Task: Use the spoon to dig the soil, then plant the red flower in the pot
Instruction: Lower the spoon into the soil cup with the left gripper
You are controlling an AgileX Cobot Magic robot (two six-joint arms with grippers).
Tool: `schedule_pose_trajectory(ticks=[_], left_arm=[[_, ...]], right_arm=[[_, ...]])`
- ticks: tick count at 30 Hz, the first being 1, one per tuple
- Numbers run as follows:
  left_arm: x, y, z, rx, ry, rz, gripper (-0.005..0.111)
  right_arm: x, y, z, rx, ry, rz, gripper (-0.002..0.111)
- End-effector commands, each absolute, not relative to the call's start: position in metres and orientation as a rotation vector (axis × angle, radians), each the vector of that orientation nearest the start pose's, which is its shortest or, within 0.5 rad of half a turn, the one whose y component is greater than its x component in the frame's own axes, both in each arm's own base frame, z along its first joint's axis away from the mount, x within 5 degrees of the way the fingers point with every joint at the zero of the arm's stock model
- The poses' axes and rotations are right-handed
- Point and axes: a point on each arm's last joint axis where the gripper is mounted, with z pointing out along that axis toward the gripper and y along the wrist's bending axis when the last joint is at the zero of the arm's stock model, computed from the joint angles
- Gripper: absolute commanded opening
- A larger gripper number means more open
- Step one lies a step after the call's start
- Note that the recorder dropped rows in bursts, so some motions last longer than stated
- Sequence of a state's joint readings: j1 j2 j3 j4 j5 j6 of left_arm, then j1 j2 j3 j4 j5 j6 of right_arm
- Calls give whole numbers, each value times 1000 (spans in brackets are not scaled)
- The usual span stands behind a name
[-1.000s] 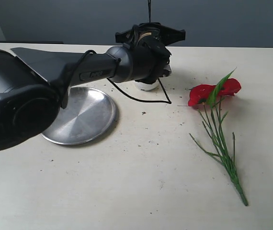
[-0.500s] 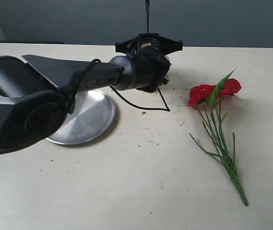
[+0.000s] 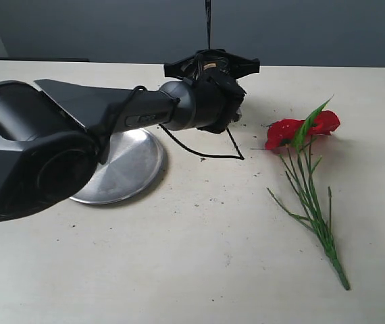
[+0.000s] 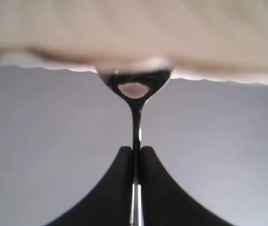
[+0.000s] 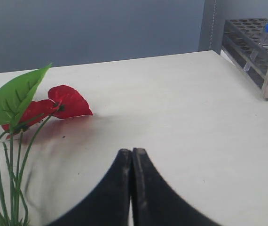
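Within grip of left hand [image 4: 135, 150], spoon [image 4: 136, 115]

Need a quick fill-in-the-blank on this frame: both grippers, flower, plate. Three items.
1. The left gripper is shut on the handle of the ___.
2. In the exterior view the red flower lies on the table, to the ___ of the steel plate.
3. The right gripper is shut and holds ___.
Missing words: spoon; right; nothing.
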State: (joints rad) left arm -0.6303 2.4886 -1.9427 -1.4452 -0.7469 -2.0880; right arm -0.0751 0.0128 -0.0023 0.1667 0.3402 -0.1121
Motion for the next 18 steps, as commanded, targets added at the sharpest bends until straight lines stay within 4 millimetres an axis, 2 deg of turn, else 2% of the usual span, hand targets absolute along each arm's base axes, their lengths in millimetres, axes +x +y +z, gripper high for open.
schedule_pose_trajectory(ticks=[1,6,12,18], left_arm=[[472,-280,150,-2477,-318,-1913,0],[467,-281,157,-2425,-385,-1918,0],[464,-282,184,-2413,-398,-1977,0],[464,-282,197,-2354,-278,-2013,0]], right_arm=[[54,1,183,75,1822,26,-1],[54,1,183,75,1822,26,-1],[54,1,183,75,1822,26,-1],[54,1,183,75,1822,26,-1]])
